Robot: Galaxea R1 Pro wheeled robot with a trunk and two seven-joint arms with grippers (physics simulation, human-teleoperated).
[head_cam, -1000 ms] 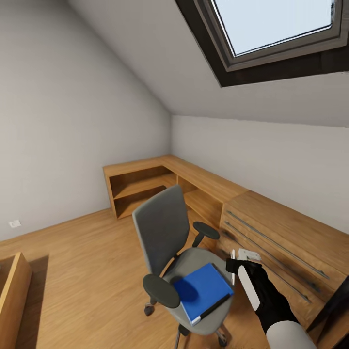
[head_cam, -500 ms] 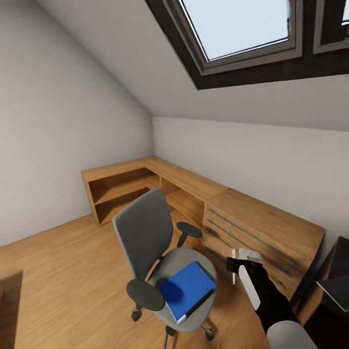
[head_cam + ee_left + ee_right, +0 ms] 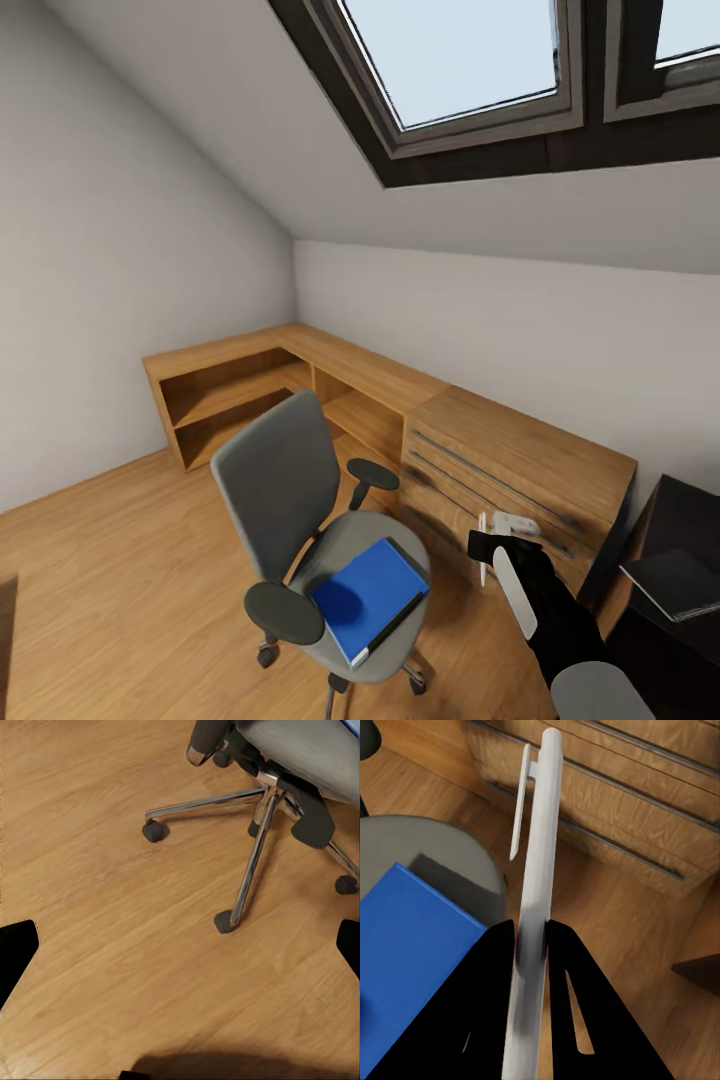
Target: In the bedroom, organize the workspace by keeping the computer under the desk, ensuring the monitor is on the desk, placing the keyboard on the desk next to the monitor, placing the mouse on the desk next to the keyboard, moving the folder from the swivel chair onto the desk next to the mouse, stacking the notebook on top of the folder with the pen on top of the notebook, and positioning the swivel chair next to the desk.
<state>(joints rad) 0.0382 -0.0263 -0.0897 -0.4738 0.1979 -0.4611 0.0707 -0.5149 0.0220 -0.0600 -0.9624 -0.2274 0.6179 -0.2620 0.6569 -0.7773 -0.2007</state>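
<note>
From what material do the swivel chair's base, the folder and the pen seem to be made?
The swivel chair's base looks like polished metal: its spokes are silvery and mirror the floor. The folder seems matte plastic or card, a flat even blue with no shine. The pen, held between the right gripper's jaws, looks like smooth pale plastic with soft highlights.

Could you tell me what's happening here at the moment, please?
The robot is tidying a bedroom workspace. Its right end effector is shut on the pen, held upright beside the chair. The blue folder lies on the chair seat, not yet on the desk, whose black corner shows at the right with a grey notebook on it. The left end effector is open over the floor near the chair's base.
</note>
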